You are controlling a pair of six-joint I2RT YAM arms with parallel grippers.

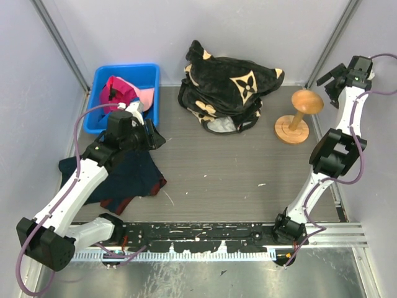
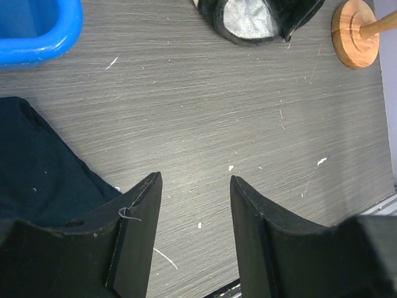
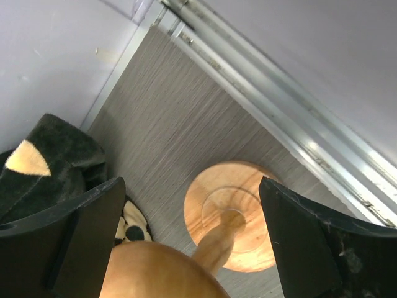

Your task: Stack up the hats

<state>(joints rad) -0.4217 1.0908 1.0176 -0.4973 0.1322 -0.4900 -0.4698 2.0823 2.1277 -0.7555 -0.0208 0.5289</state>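
Blue bin (image 1: pixel 127 69): rear left of table (image 1: pixel 236 167), against the left wall.
Hats (image 1: pixel 127 93): two in view, both inside the bin and touching each other.
Magenta cap (image 1: pixel 115 90): left part of the bin, with a small dark patch on top.
Pink cap (image 1: pixel 147 97): just right of the magenta cap, at the bin's right wall.
Navy cloth (image 1: pixel 127 177): flat on the table at near left, under the left arm, with a red edge showing.
Left gripper (image 2: pixel 194 186): just beside the bin's near right corner, over bare table; released, fingers apart with nothing between them.
Plush bundle (image 1: pixel 226 87): black with tan flower marks, heaped at rear centre, between the bin and the stand.
Stand (image 1: pixel 296 118): wood, with a round base, stem and domed top; upright, right of the bundle and apart from it.
Right gripper (image 3: pixel 191 183): rear right, raised above the stand; released, fingers wide apart and empty.
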